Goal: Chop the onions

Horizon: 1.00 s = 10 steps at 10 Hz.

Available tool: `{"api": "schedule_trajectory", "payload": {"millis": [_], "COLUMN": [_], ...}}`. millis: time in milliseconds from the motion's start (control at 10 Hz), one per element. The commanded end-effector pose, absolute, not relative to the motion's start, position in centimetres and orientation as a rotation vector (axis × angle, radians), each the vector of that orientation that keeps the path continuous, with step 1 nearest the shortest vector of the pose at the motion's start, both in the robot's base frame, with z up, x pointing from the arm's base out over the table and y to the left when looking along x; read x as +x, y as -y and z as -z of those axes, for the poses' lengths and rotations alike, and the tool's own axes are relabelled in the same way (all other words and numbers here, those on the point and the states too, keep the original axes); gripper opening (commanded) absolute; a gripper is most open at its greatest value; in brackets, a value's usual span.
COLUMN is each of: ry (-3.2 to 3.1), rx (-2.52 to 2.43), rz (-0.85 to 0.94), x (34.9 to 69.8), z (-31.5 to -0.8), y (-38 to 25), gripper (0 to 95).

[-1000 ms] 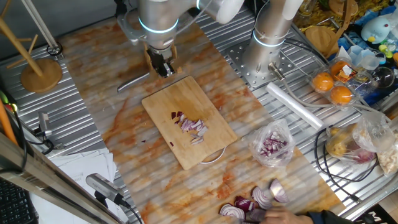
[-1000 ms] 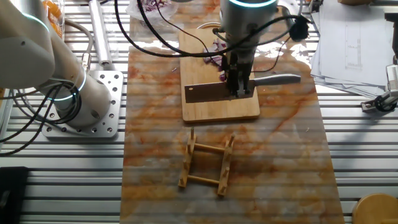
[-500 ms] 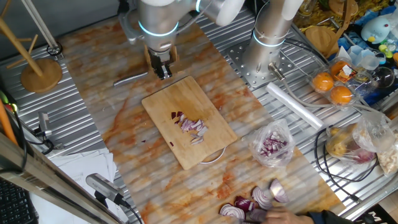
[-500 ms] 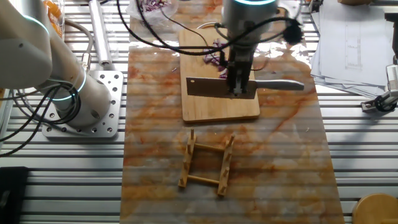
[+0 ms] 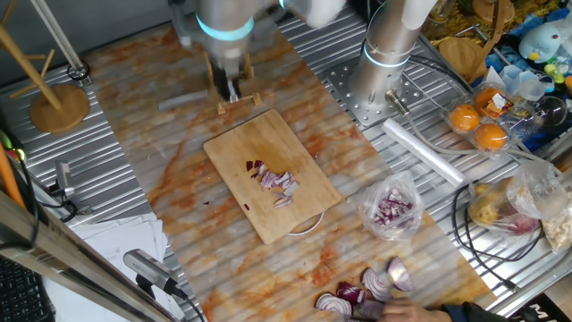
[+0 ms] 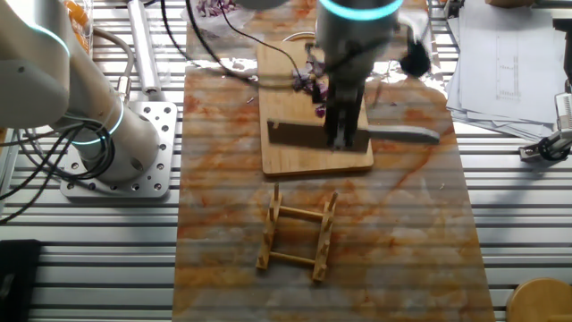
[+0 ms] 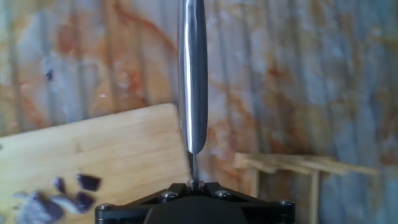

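- Onions [image 5: 275,182]: a small heap of purple-white bits lying near the middle of the wooden board [image 5: 268,172], resting on its surface; in the hand view the bits [image 7: 59,198] show at the lower left on the board's pale face.
- Wooden board: lies flat on the marbled orange-and-white mat [image 5: 161,152], one corner pointing toward the arm.
- Knife [image 6: 353,136]: a broad rectangular blade with a grey handle, carried level above the board's near end in the other fixed view; most of the blade to one side of the fingers, handle to the other. In the hand view the handle [image 7: 191,74] runs straight up the frame, edge-on.
- Gripper [image 6: 340,134]: jaws narrow and clamped on the knife blade, a little way from the handle; the arm is motion-blurred in both fixed views.
- Wooden rack [image 6: 298,233]: a small slatted stand on the mat, just beyond the board's end and apart from it.
- Clear bag of purple bits [image 5: 391,208]: on the mat near the board's far corner.
- Larger red onion wedges [image 5: 365,292]: at the mat's edge, well apart from the board.
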State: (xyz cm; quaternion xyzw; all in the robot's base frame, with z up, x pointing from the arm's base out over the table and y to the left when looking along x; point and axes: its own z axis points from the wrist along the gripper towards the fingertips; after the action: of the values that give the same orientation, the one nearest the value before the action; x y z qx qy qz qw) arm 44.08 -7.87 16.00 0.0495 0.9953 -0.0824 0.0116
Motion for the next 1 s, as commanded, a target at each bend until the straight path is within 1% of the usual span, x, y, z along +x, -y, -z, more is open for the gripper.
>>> {"api": "schedule_trajectory", "payload": {"millis": [100,500,800,1000], "ry": [-3.135,-3.144,-3.15,-3.149], "rx": [0.133,0.15,0.152,0.154], "rz": [0.221,0.214,0.188,0.165], "x": [43.0,42.1,41.6,41.2], "z": [-17.2,-15.8,-15.5,-14.8], "y": [10.3,11.9,13.0,13.5], "gripper": [0.0,0.0,0.0,0.0]}}
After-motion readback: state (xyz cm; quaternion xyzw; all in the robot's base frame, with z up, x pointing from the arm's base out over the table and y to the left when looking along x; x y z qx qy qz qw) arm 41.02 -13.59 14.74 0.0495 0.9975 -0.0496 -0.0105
